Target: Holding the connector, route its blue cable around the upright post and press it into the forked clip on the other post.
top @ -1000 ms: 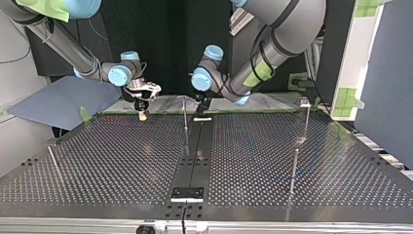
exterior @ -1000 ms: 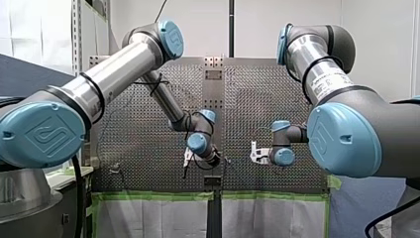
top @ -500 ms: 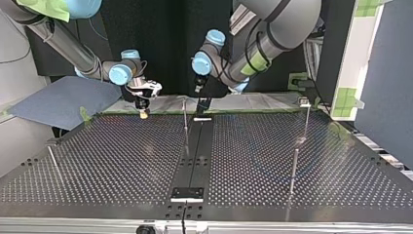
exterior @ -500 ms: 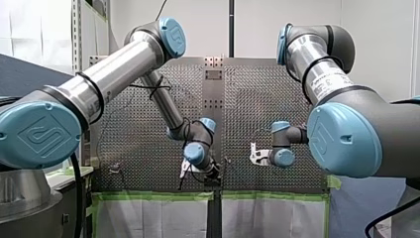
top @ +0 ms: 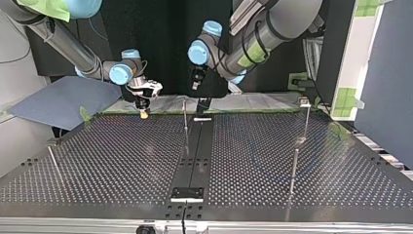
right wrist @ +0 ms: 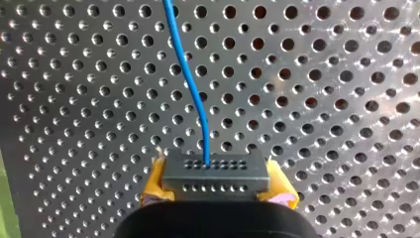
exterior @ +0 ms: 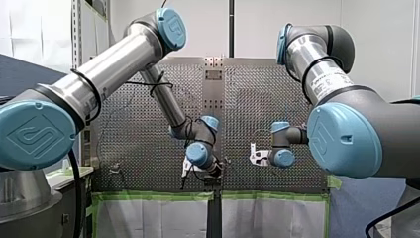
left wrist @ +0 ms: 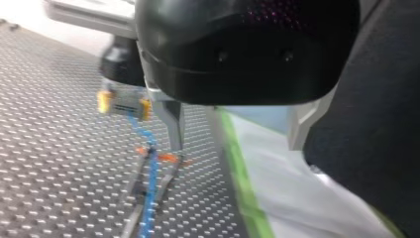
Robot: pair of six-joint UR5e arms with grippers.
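Since the earlier frames the left arm has lifted its wrist off the table's far edge, upward in the top view; the right arm has kept its place.

Nearest, at the top view's lower centre, a black plate point(top: 186, 193) sits on the perforated table point(top: 112, 165). Beyond it stand four thin uprights: one at the left, a near post point(top: 293, 170) at the right, a centre post point(top: 185, 122), and a far post point(top: 307, 119) at the upper right. Which of them carries the forked clip is too small to tell.

At the table's far edge, in the upper left of the top view, the right end effector point(top: 142, 114) is clamped on the grey connector point(right wrist: 215, 173) between its yellow pads point(right wrist: 156, 186). The blue cable point(right wrist: 190, 79) leaves the connector and runs ahead of the end effector over bare table, touching no post in that view.

Farthest, at upper centre, the left end effector point(left wrist: 236, 144) hangs above the table with its fingers apart and nothing between them.

Judged progress: the connector is grasped. Routing the cable around a post and pressing it into the clip both appear still to be done, since no frame clearly shows the cable around the one or seated in the other.
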